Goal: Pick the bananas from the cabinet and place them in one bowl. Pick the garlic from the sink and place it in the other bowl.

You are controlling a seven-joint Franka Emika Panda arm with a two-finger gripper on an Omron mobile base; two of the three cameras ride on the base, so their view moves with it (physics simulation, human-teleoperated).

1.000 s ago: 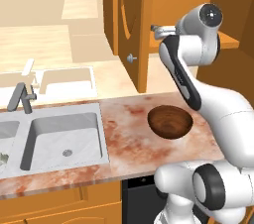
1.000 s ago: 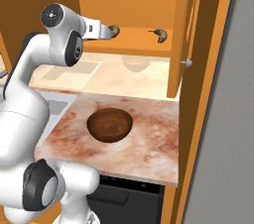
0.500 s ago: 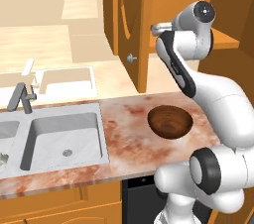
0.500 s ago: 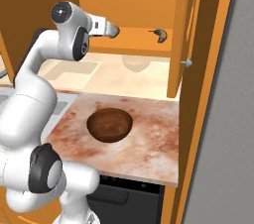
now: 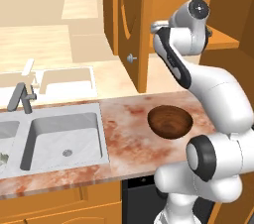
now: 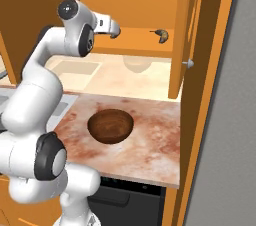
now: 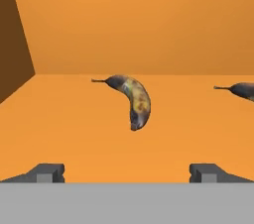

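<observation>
The fingers [image 7: 127, 172] stand wide apart and hold nothing, reaching into the open cabinet [image 6: 135, 0]. A dark, yellow-streaked banana [image 7: 133, 100] lies on the cabinet shelf [image 7: 74, 124] ahead of the fingers, between them and apart from them; a second banana [image 7: 243, 90] lies farther right. Below, a brown bowl [image 6: 110, 125] sits on the counter [image 6: 150, 145]. The sink [image 5: 62, 136] lies well off to the left.
</observation>
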